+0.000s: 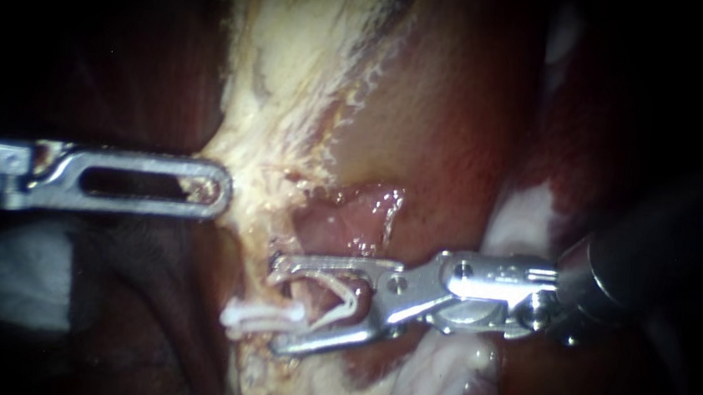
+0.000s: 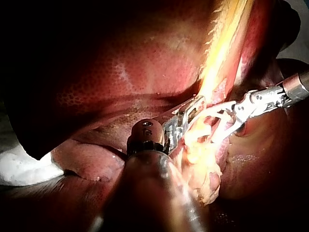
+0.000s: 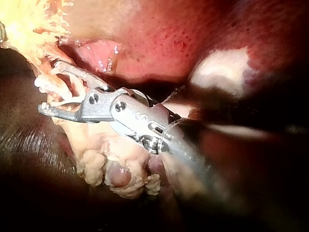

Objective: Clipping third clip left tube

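Tube sits between the right instrument's wide-spread jaws, which hold a white clip. The left instrument's jaws are closed on pale tissue.

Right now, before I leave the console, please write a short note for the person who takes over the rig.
Left instrument: jaws shut on the edge of the pale tissue.
Right instrument: jaws wide apart, carrying an open white clip that straddles the tube.
Done: one closed clip already sits on the tube, beside the jaws.
Left: squeeze the open clip shut, then back the right instrument away.
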Tool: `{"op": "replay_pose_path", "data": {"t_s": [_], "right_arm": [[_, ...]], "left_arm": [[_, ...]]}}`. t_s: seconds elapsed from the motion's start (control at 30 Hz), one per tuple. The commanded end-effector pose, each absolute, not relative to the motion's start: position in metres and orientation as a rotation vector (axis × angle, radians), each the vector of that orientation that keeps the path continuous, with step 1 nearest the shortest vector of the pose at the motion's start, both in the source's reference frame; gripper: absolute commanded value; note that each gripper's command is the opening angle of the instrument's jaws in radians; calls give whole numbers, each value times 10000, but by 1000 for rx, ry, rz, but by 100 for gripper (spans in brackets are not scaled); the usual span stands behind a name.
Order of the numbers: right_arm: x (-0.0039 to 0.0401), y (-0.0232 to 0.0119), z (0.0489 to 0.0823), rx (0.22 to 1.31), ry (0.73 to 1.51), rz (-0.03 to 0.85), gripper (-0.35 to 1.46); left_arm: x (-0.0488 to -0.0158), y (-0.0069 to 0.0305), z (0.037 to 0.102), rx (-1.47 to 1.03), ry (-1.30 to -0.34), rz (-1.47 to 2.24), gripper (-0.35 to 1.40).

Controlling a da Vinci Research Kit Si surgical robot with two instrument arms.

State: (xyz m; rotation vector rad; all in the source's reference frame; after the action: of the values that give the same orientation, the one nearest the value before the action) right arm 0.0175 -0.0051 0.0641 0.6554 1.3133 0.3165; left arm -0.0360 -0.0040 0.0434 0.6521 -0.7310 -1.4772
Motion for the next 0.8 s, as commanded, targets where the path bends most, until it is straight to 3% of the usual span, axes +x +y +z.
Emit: {"op": "replay_pose_path", "data": {"t_s": [0.03,0.4,0.8], "right_arm": [[175,-50,640,655,1314,317,59],[190,-49,636,649,1312,325,59],[205,-58,623,760,1347,313,58]], "left_arm": [[-361,-41,432,655,-731,-1476,-35],[-367,-47,427,662,-730,-1473,-35],[-367,-46,427,663,-730,-1473,-35]]}}
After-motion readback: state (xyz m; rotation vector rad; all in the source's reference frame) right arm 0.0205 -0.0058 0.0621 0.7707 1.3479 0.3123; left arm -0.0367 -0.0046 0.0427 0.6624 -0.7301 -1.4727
